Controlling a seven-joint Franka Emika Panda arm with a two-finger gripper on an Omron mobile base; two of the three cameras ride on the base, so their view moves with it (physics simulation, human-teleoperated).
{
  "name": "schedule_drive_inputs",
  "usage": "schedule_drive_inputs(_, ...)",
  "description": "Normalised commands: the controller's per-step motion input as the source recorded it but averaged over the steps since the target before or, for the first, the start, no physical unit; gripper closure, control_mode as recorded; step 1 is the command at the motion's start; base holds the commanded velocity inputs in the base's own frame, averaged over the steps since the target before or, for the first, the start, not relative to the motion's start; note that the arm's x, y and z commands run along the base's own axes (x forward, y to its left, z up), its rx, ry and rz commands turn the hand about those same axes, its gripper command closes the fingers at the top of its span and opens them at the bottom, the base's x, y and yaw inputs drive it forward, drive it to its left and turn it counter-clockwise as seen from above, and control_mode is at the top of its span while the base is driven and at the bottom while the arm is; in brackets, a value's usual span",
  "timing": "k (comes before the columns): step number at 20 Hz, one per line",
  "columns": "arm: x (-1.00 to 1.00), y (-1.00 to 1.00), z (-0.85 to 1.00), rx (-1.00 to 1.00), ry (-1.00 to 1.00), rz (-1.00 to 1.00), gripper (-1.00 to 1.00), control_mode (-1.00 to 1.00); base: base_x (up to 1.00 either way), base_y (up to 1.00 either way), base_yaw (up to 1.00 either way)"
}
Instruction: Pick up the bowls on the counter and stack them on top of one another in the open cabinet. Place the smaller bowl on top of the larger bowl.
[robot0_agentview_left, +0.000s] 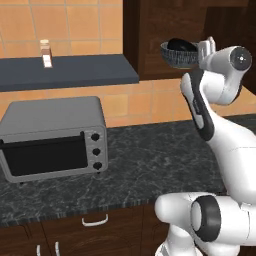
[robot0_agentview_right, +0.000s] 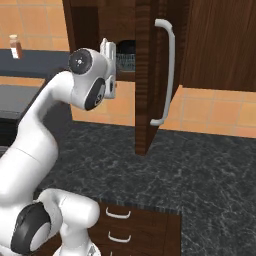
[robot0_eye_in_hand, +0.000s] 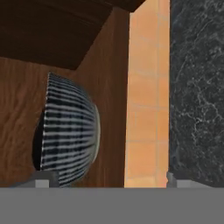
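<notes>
Gripper first: found it (robot0_agentview_left: 207, 47) up high at the mouth of the open cabinet (robot0_agentview_left: 150, 30), tips spread wide with nothing between them (so not holding a thing). Saw the same wide gap in the hand view, with one small grey tip (robot0_eye_in_hand: 43, 179) at each bottom side.

Spotted the larger bowl (robot0_agentview_left: 179, 57) on the cabinet's shelf board, close to its front edge and just beside the gripper. Made out the smaller bowl (robot0_agentview_left: 181, 45) sitting inside it, dark and shiny, poking up over the rim. Looked right for the task: big one under, little one on top. Guessed the stacking was done, or very nearly.

Noticed the stripy outside of the larger bowl in the hand view too, right by the wooden wall.

Watched out for the open cabinet door (robot0_agentview_right: 145, 75) with its long pale handle (robot0_agentview_right: 169, 70), hanging very near the arm on one side. Best to pull back slowly and not bump the bowls.

Down below, saw the counter (robot0_agentview_left: 150, 160) with a toaster oven (robot0_agentview_left: 52, 140) near its left end, well apart from the bowls. Also found a little bottle (robot0_agentview_left: 46, 53) on the blue-grey wall shelf (robot0_agentview_left: 75, 72).
</notes>
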Motion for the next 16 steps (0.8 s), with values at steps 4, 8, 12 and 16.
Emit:
schedule_drive_inputs(4, -1.0, 0.11, -1.0, -0.06, -0.07, 0.0, -1.0, -1.0, 0.0, 0.0, 0.0)
schedule_drive_inputs(8, -1.0, 0.71, -1.0, -0.39, -0.08, 0.04, -1.0, -1.0, 0.0, 0.0, 0.0)
schedule_drive_inputs(12, -1.0, 0.9, -1.0, -0.8, -0.05, 0.25, -1.0, -1.0, 0.0, 0.0, 0.0)
schedule_drive_inputs(16, -1.0, 0.71, -1.0, -0.86, -0.09, 0.3, -1.0, -1.0, 0.0, 0.0, 0.0)
